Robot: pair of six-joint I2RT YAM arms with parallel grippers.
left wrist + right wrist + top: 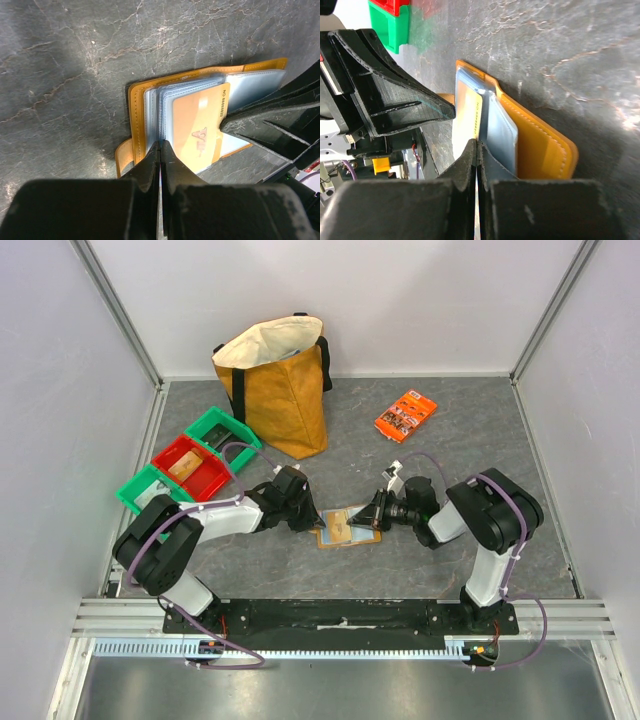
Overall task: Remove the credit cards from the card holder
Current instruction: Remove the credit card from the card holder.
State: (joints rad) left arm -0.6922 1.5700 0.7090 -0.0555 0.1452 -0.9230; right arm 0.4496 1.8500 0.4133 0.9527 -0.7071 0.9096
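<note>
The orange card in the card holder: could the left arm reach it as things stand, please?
Probably yes: the left gripper, shut, sits at the card holder's pockets beside the orange card, which lies uppermost.

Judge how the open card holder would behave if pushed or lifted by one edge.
The card holder probably slides readily, being thin and flat on the smooth-looking table. Lifted by one sleeve, it would likely flop open, since the clear sleeves fan out loosely. The card inside looks stiff and may slip out.
</note>
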